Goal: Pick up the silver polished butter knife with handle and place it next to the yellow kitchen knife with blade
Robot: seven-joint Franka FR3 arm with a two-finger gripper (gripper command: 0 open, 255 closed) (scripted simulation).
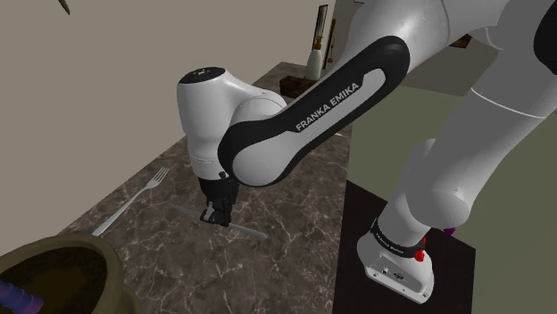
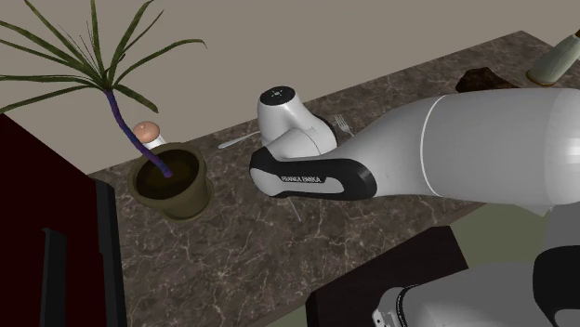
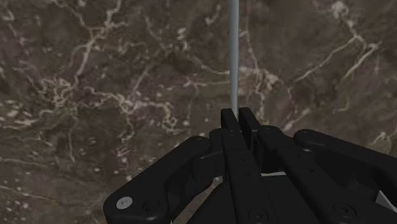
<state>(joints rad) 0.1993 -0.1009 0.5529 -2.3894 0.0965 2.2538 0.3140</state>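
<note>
While the gripper [image 1: 217, 214] is standing low over the marble counter [image 1: 295, 223], you are looking at the early part of the job. In the wrist view the fingers [image 3: 230, 121] are pinching the thin grey butter knife [image 3: 233, 57] between them, nearly pressed together, so the grasp is looking made. The lift is not yet showing: in the shoulder view the butter knife [image 1: 250, 230] is lying flat on the counter under the gripper, near a fork [image 1: 134, 201]. Carrying it and setting it beside the yellow kitchen knife are what you are left with. Its long axis is running level from the shoulder view's left down toward the lower right, sticking out on both sides of the fingers. Which end is the handle, you cannot tell.
</note>
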